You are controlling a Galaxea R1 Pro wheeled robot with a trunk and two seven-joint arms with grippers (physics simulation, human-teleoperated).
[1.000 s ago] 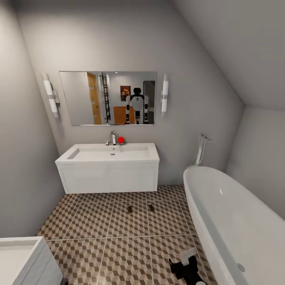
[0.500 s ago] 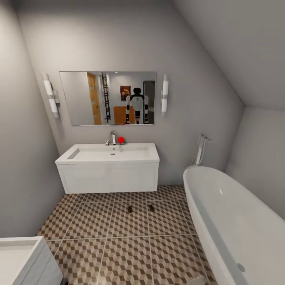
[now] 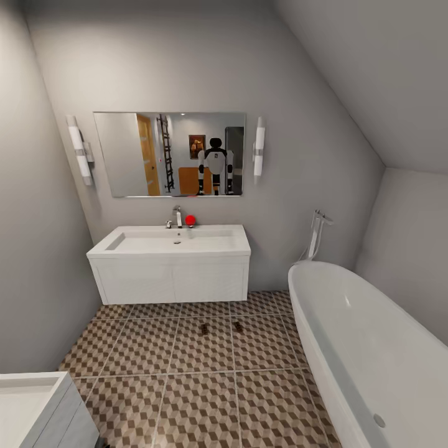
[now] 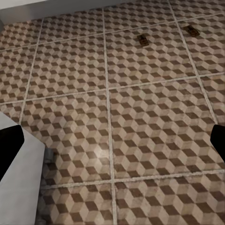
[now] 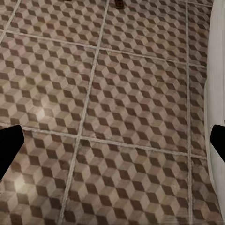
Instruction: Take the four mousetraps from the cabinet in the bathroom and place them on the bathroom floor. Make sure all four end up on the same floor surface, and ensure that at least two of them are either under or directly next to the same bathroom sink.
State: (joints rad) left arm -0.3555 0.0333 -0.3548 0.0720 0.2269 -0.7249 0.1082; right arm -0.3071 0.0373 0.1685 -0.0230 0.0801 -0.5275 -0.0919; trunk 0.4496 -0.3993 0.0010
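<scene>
Two mousetraps [image 3: 204, 328] [image 3: 238, 325] lie flat on the bathroom floor [image 3: 199, 398], side by side but apart, on the tile row just in front of the bathroom sink [image 3: 171, 244]. They sit near the vanity's front, closer to its bathtub end; whether that counts as directly next to the sink is a judgement, and it looks close enough. The left wrist view shows both as small dark slabs [image 4: 143, 40] [image 4: 190, 30] on separate tiles, and the right wrist view catches one [image 5: 119, 4] at the frame edge.

The left gripper [image 4: 112, 140] looks down at bare tiles with its fingertips [image 4: 9, 143] wide apart and nothing between them. The right gripper [image 5: 112, 140] is likewise spread and empty above the floor beside the white bathtub [image 3: 367, 348].

With two traps down and both hands free, the step in hand appears to be a return trip. Next the robot must turn away to the cabinet, take hold of another trap, and bring it back to this same tiled floor.
</scene>
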